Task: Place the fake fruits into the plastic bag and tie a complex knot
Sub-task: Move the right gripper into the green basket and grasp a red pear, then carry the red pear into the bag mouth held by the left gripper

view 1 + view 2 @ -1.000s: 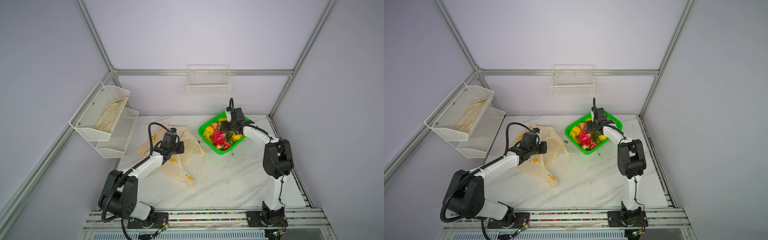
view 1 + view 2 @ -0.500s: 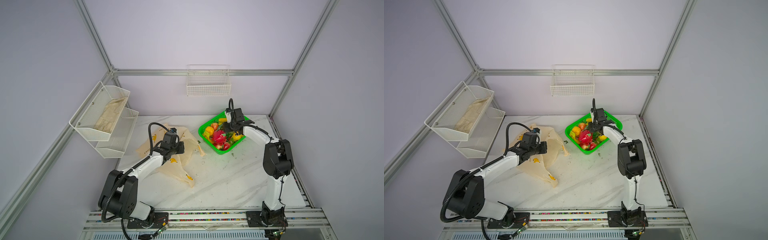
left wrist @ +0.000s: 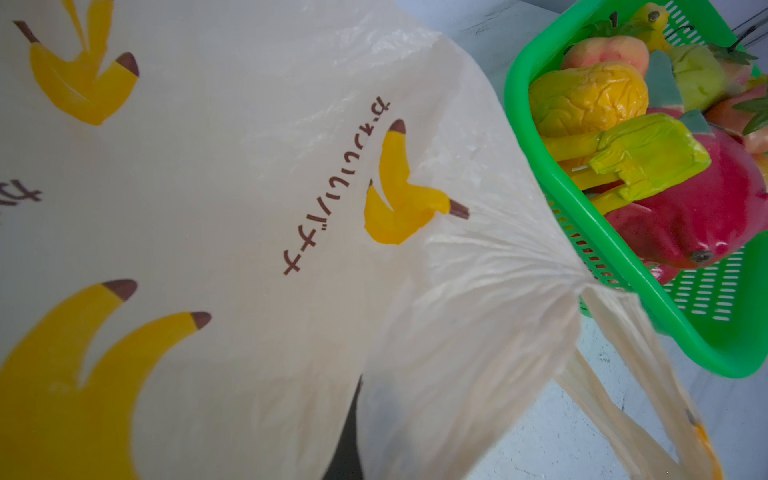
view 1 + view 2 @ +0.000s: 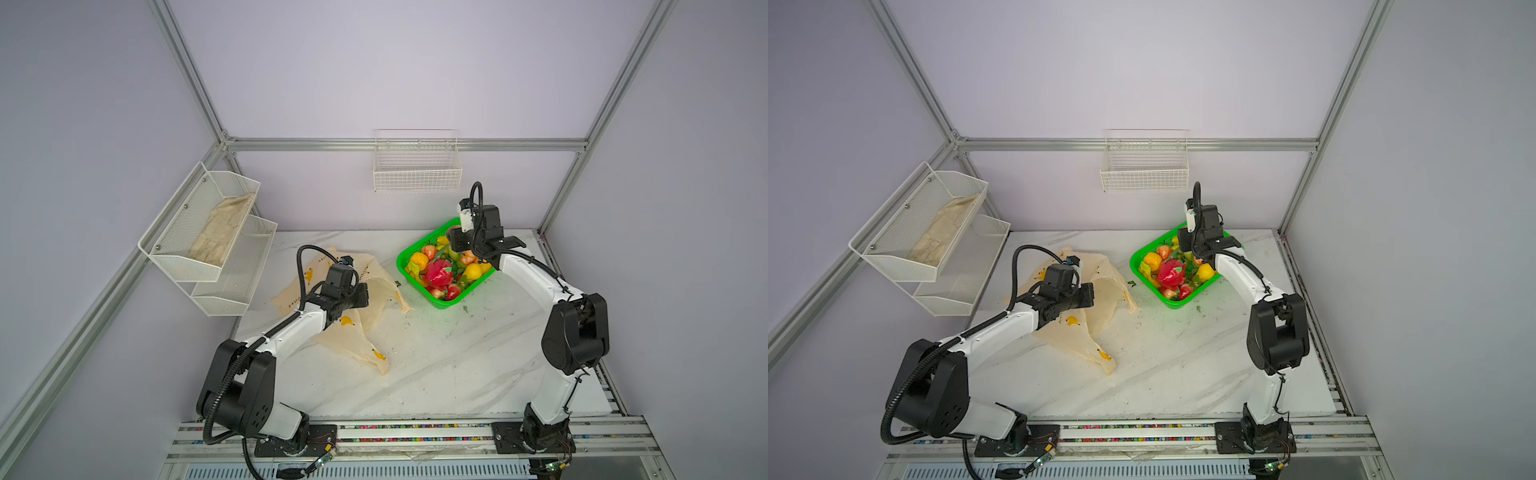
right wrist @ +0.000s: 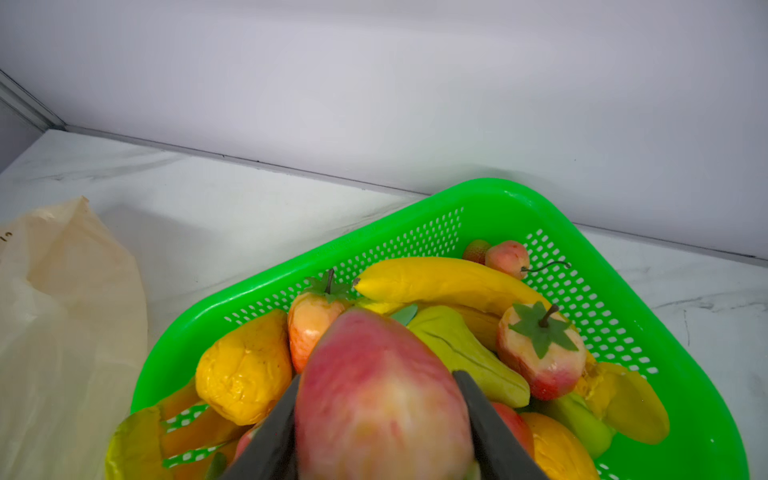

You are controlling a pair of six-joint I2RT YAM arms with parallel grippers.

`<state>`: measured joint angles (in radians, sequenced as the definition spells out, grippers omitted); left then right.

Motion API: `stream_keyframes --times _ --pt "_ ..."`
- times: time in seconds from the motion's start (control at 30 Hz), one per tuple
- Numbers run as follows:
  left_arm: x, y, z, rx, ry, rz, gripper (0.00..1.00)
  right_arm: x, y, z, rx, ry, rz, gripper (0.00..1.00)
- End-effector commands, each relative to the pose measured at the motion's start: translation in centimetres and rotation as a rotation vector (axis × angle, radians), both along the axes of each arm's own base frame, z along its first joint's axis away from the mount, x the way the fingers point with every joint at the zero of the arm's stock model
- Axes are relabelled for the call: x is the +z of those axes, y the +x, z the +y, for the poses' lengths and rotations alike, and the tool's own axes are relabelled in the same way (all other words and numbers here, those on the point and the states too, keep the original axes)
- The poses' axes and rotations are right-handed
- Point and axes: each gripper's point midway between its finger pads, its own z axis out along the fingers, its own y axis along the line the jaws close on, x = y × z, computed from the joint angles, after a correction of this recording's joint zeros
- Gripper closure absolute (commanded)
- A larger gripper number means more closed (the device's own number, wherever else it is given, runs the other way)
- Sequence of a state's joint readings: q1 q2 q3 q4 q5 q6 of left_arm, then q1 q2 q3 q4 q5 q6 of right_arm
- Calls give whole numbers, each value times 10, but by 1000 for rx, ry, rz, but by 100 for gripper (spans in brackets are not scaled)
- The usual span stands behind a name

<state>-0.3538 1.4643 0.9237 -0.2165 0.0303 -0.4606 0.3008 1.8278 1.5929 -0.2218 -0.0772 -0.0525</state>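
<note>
Worktop: the plastic bag is lying slack left of centre, and the left pincer is clamping shut on its film. The green basket is holding the fake fruits. The right pincer is gripping a pink-red fruit over the pile. Suggest lifting it clear of the rim and holding the bag mouth open before release.

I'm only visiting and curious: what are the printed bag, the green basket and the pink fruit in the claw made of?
The plastic bag: thin translucent film, glossy; it crinkles. The green basket: rigid moulded plastic, shiny, slotted walls. The pink-red fruit: probably painted foam or plastic, satin; blurred, unsure.
</note>
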Motion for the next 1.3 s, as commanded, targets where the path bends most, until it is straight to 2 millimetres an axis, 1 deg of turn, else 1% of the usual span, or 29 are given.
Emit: stream_keyframes --times 0.0,0.1,0.17,0.23,0.33,0.4,0.43,0.5,0.57,0.6,0.67,0.7,0.77,0.8,0.83,0.9,0.97,1.03,1.1,1.2,1.27 --pt "51 23 -9 -3 -59 -114 99 3 -5 1 11 28 -5 54" --pt "52 22 -10 -7 -68 -112 98 13 -17 3 34 66 -19 57" --pt "53 22 -11 -4 -78 -111 98 25 -33 13 86 137 -34 58" --pt "55 22 -11 2 -92 -108 98 33 -56 30 177 222 -42 60" --pt "57 19 -13 6 -117 -98 98 37 -109 69 344 276 -48 60" --pt "59 18 -14 11 -132 -95 98 31 -151 101 463 277 -40 60" --pt "61 18 -14 14 -139 -97 98 28 -167 114 508 280 -35 60" --pt "61 17 -15 18 -150 -91 98 16 -201 145 613 292 -14 60" --pt "64 15 -17 9 -169 -88 98 1 -226 169 685 272 -6 61" --pt "64 14 -19 3 -178 -83 98 -6 -238 179 718 257 -10 61" --pt "65 12 -22 -2 -202 -70 98 -14 -257 195 773 247 -26 62" --pt "81 8 -23 -14 -226 -102 98 -18 -266 202 795 240 -39 62" --pt "88 4 -27 -33 -251 -107 98 -24 -275 211 807 222 -63 62" --pt "92 2 -28 -41 -266 -109 98 -28 -276 213 801 210 -74 62" --pt "95 0 -30 -48 -279 -109 99 -31 -272 211 768 202 -84 63" --pt "102 -5 -33 -66 -307 -111 99 -41 -258 203 673 174 -92 65" --pt "104 -11 -35 -70 -333 -100 99 -50 -243 192 566 130 -95 67" --pt "110 -18 -39 -90 -373 -88 99 -50 -232 181 483 98 -109 67" --pt "116 -27 -48 -130 -425 -67 99 -45 -221 165 376 80 -138 68" --pt "126 -39 -56 -174 -489 -48 98 -40 -218 153 323 70 -150 68" --pt "133 -45 -62 -201 -514 -49 98 -44 -222 158 364 67 -140 68"
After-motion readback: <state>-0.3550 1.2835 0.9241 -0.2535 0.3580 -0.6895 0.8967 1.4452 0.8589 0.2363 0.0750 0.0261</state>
